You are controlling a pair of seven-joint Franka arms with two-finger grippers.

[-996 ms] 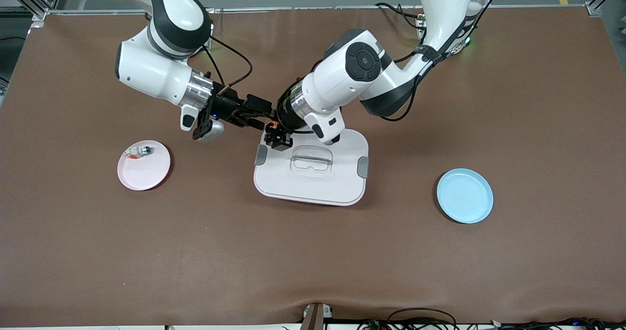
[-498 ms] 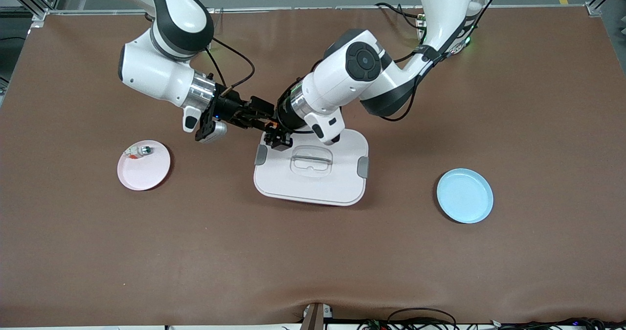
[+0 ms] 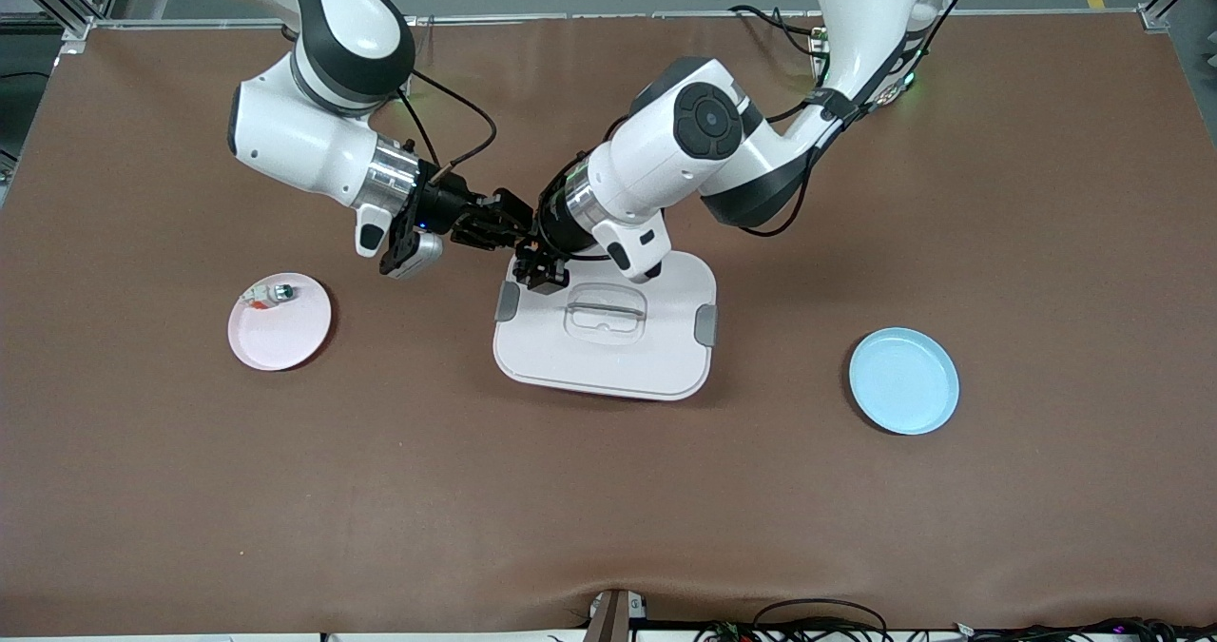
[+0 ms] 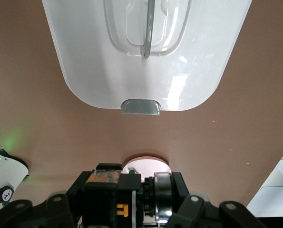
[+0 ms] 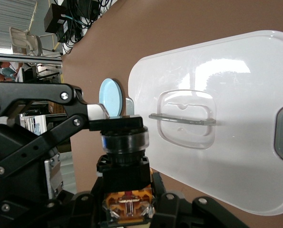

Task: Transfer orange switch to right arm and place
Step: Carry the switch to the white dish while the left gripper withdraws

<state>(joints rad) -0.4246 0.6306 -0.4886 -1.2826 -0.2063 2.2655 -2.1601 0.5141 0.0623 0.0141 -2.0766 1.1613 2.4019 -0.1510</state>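
Over the brown cloth-covered table [image 3: 608,490], the two white jointed arms meet above the corner of the lid that lies toward the right arm's end. The left arm [image 3: 704,147] comes from its base at the top of the front view and bends down to the middle of the table; the right arm [image 3: 314,138] reaches in from its own end to meet it.

On the table at the centre lies a white rounded-rectangle plastic lid [image 3: 656,357] with grey clips on two edges and a clear recessed handle. Well apart from it, toward the left arm's end, sits a round pale blue plate [image 3: 903,380]. Toward the right arm's end sits a round pink plate [image 3: 285,338], and on its rim farther from the front camera lies a small silvery-white item with a red bit [image 3: 269,293].

The black two-finger left gripper [image 3: 534,260] hangs over the lid's corner, and the black two-finger right gripper [image 3: 506,225] is tip to tip with it. Between them, in the air, is the orange switch [image 5: 124,171], a stubby black cylinder with an orange end. In the right wrist view, the left gripper's fingers [image 5: 115,124] pinch its ringed end, while the right gripper grips its orange base.
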